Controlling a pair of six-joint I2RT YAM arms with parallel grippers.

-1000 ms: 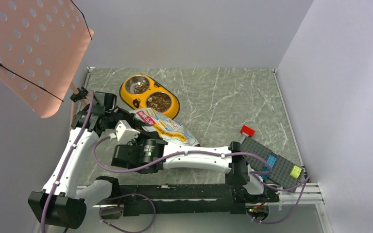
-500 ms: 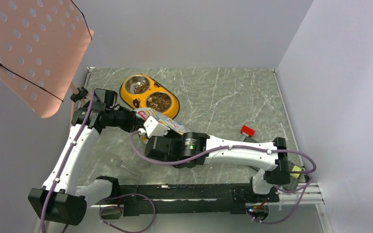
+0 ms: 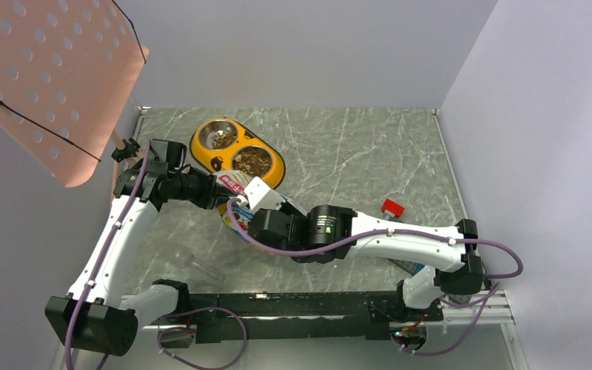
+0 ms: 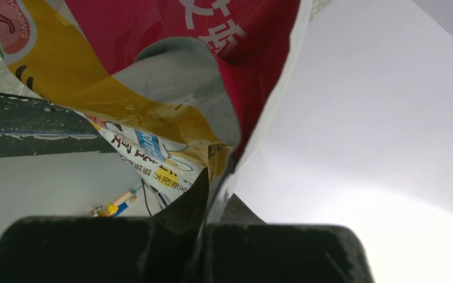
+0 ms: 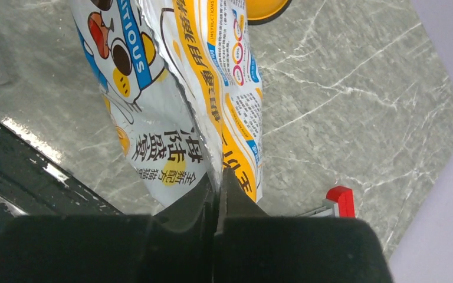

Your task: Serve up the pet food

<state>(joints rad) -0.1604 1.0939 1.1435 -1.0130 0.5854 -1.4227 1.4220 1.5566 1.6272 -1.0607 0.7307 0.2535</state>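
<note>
The pet food bag [image 3: 233, 183], glossy white, pink and yellow, hangs off the table between my two grippers; my right arm covers most of it in the top view. My left gripper [image 4: 215, 194] is shut on the bag's pink top edge [image 4: 153, 35], by the open mouth. My right gripper [image 5: 218, 183] is shut on the seam at the bag's other end [image 5: 212, 71]. Brown pet food [image 3: 252, 161] lies in the near steel cup of the yellow double bowl [image 3: 210, 163], just behind the bag.
A clear scoop [image 3: 197, 267] lies on the table near the left arm's base. A red block [image 3: 391, 206] on a grey plate sits at the right, its corner also in the right wrist view [image 5: 339, 197]. A pink perforated panel [image 3: 46, 77] hangs over the left wall.
My right arm moved right along the bag and closed on its lower end. The bag, lying flat before, is now raised.
</note>
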